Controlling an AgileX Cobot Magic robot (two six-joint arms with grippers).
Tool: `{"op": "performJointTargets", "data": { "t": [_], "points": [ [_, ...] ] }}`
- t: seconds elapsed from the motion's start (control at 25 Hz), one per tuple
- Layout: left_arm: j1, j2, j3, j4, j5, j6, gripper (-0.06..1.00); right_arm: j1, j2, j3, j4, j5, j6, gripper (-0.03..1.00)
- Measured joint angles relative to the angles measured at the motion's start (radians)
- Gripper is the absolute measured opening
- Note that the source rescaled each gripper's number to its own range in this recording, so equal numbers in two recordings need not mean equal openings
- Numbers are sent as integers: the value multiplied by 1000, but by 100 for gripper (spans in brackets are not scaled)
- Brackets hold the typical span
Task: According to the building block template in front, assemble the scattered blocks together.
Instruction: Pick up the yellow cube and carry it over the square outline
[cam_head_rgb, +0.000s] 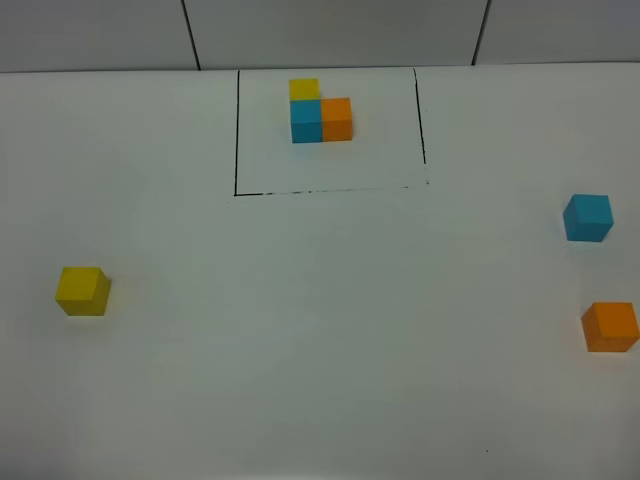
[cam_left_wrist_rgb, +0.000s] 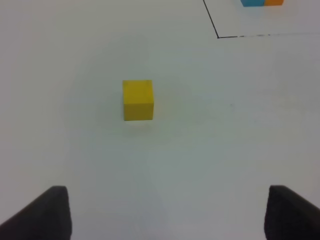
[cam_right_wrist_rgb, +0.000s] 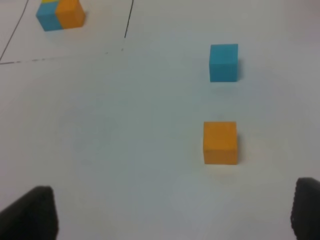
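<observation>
The building block template (cam_head_rgb: 320, 110) is an L-shaped cluster of a yellow, a blue and an orange cube inside a thin black drawn rectangle at the table's far middle. The scattered blocks lie apart: a yellow cube (cam_head_rgb: 82, 291) at the left, a light blue cube (cam_head_rgb: 587, 218) and an orange cube (cam_head_rgb: 610, 327) at the right. In the left wrist view my left gripper (cam_left_wrist_rgb: 167, 220) is open and empty, short of the yellow cube (cam_left_wrist_rgb: 138, 100). In the right wrist view my right gripper (cam_right_wrist_rgb: 169, 215) is open and empty, short of the orange cube (cam_right_wrist_rgb: 220, 142) and the blue cube (cam_right_wrist_rgb: 223, 62). Neither gripper shows in the high view.
The white table (cam_head_rgb: 330, 330) meets a grey tiled wall (cam_head_rgb: 330, 30) behind the template. The black rectangle's front line (cam_head_rgb: 330, 190) runs across the table's far middle. The template's corner shows in both wrist views.
</observation>
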Motion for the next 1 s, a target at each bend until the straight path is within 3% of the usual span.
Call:
{"op": "performJointTargets", "data": {
  "t": [0.76, 1.0],
  "points": [
    [0, 2, 0, 0, 0, 0, 69, 0, 0, 0, -1, 0, 0, 96],
    [0, 126, 0, 67, 0, 0, 90, 0, 0, 0, -1, 0, 0, 96]
  ]
}}
